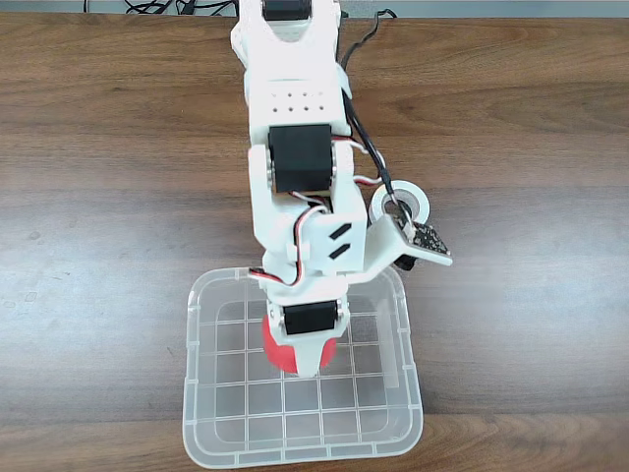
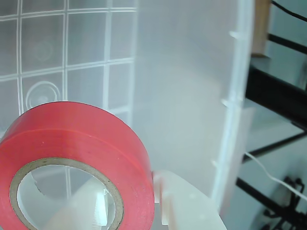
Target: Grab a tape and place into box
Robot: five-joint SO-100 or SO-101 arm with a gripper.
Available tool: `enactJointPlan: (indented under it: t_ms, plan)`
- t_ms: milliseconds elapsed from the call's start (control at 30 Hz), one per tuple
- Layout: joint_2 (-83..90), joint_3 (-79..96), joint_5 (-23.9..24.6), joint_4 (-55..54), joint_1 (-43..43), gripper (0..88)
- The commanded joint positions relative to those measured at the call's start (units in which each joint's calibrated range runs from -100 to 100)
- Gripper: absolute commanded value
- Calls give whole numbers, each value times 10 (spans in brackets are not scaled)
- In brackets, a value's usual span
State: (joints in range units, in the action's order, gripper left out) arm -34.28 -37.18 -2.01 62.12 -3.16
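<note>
Placing step by the looks of it: in the fixed view the white printed arm's gripper (image 1: 300,359) hangs inside the big clear plastic bin with the grid bottom (image 1: 201,393), which sits at the near edge of the wooden table (image 1: 118,197), clamped on the small red-orange tape roll with the tan core (image 1: 280,352). Wrist view shows one finger (image 2: 76,215) through the core, roll above the floor. Further right, a white tape roll (image 1: 413,202) sits outside. Next I'd guess: let go, lift clear of the wall.

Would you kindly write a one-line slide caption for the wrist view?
Red tape roll held in the gripper over the clear box's grid-patterned floor.
</note>
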Motion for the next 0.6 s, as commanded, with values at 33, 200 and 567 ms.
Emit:
enactJointPlan:
  t_ms: [33, 200, 567]
  plan:
    - [-39, -107, 3, -37, -2, 25]
    - [-71, -120, 3, -34, -1, 115]
    - [-77, -120, 3, 55, 4, 197]
